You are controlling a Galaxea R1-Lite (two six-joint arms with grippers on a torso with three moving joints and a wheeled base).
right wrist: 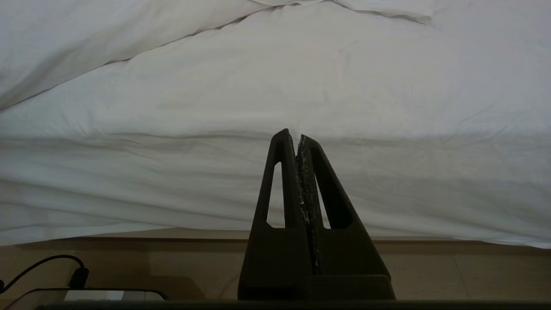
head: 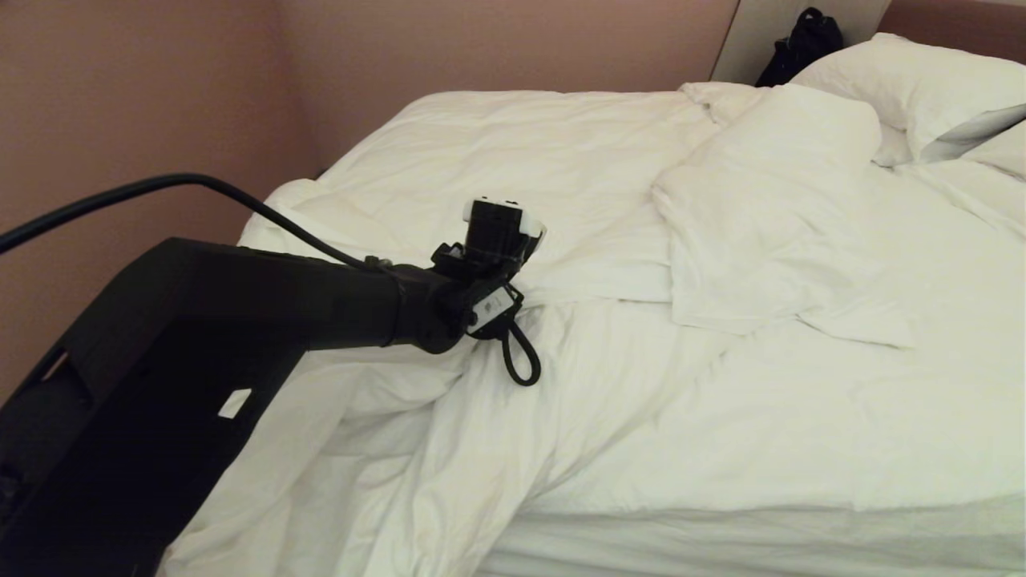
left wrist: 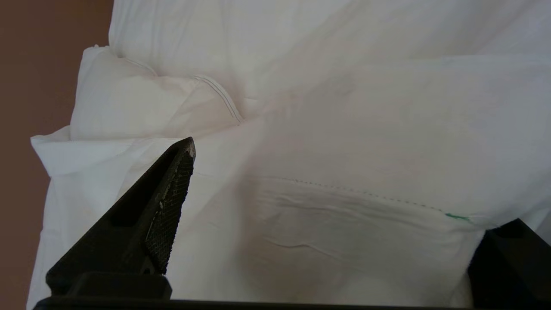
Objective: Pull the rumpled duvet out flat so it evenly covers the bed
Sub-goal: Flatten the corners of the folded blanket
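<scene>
Left gripper (left wrist: 331, 206): reaches over the near-left part of the bed (head: 721, 545), jaws spread wide and holding nothing, one finger (left wrist: 159, 215) dark against the white cloth.
Duvet (head: 497, 417): directly ahead of and beneath those open jaws, bunched in deep folds, a stitched hem with a small green mark (left wrist: 457, 217) running between the two jaws.
Right gripper (right wrist: 300, 142): low beside the bed's edge, jaws pressed together with nothing between them, white bedding hanging just beyond their tips.
Pillows (head: 906, 88): well beyond the left jaws, at the far right.
Black bag (head: 801, 44): behind the pillows, against the wall.
</scene>
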